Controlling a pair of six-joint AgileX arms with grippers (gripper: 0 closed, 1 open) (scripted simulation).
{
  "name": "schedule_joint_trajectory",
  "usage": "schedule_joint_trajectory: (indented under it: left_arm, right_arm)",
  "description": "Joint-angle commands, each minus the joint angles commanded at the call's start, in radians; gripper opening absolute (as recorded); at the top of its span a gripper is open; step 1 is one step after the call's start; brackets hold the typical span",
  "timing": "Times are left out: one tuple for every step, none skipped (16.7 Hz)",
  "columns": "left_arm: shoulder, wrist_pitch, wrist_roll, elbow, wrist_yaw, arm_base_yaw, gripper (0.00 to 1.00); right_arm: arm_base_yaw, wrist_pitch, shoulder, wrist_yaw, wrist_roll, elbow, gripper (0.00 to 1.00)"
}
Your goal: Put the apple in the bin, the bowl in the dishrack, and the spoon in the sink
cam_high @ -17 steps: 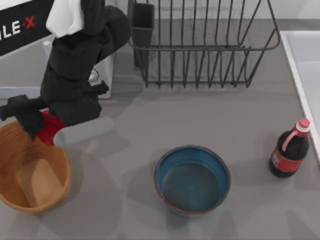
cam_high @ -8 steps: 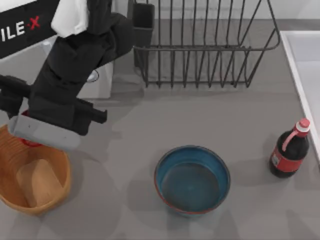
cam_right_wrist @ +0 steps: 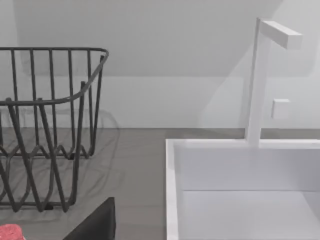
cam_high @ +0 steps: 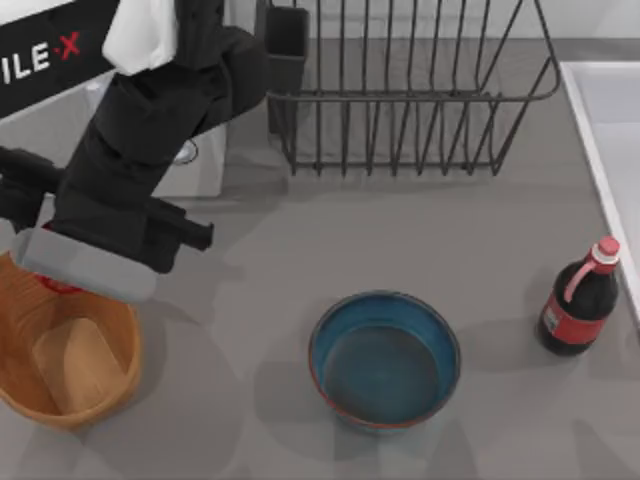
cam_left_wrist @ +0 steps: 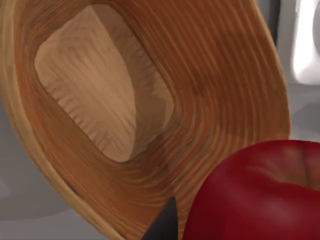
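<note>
My left gripper point(cam_high: 60, 282) hangs over the far rim of the tan wicker bin point(cam_high: 70, 375) at the table's left, shut on the red apple point(cam_high: 62, 289). The left wrist view looks down into the bin point(cam_left_wrist: 105, 90), with the glossy apple point(cam_left_wrist: 260, 195) close by and one dark fingertip point(cam_left_wrist: 165, 224) beside it. The blue bowl point(cam_high: 384, 358) stands upright at the front middle. The wire dishrack point(cam_high: 400, 90) is at the back. The white sink point(cam_high: 612, 130) runs along the right edge. The spoon is out of view. A dark part of my right gripper point(cam_right_wrist: 97, 225) is in the right wrist view.
A dark red-capped bottle point(cam_high: 580, 300) stands near the sink. A white microwave point(cam_high: 195, 165) sits behind my left arm. The right wrist view faces the dishrack's end point(cam_right_wrist: 45, 125), the sink basin point(cam_right_wrist: 240, 185) and its white faucet point(cam_right_wrist: 257, 80).
Over the last second my left arm shifted a little and turned its gripper, holding the apple at the bin's rim. In the last half second it barely moved.
</note>
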Motion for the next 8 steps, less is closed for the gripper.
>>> schedule_joint_trajectory:
  left_arm:
    - [-0.002, 0.012, 0.003, -0.013, -0.001, 0.003, 0.0]
    - [-0.005, 0.032, 0.008, -0.034, -0.003, 0.008, 0.0]
    - [-0.009, 0.058, 0.015, -0.061, -0.006, 0.014, 0.0]
    - [-0.014, 0.089, 0.023, -0.093, -0.009, 0.022, 0.0]
    - [-0.02, 0.123, 0.033, -0.128, -0.012, 0.031, 0.0]
    - [-0.026, 0.159, 0.043, -0.164, -0.016, 0.04, 0.0]
    - [-0.031, 0.193, 0.052, -0.2, -0.02, 0.049, 0.0]
    - [-0.036, 0.225, 0.061, -0.232, -0.024, 0.057, 0.0]
  right_arm:
    - [0.0, 0.0, 0.0, 0.0, 0.0, 0.0, 1.0]
    - [0.0, 0.0, 0.0, 0.0, 0.0, 0.0, 1.0]
    - [0.0, 0.0, 0.0, 0.0, 0.0, 0.0, 1.0]
    - [0.0, 0.0, 0.0, 0.0, 0.0, 0.0, 1.0]
    - [0.0, 0.0, 0.0, 0.0, 0.0, 0.0, 1.0]
    - [0.0, 0.0, 0.0, 0.0, 0.0, 0.0, 1.0]
    - [0.0, 0.0, 0.0, 0.0, 0.0, 0.0, 1.0]
    - [0.0, 0.0, 0.0, 0.0, 0.0, 0.0, 1.0]
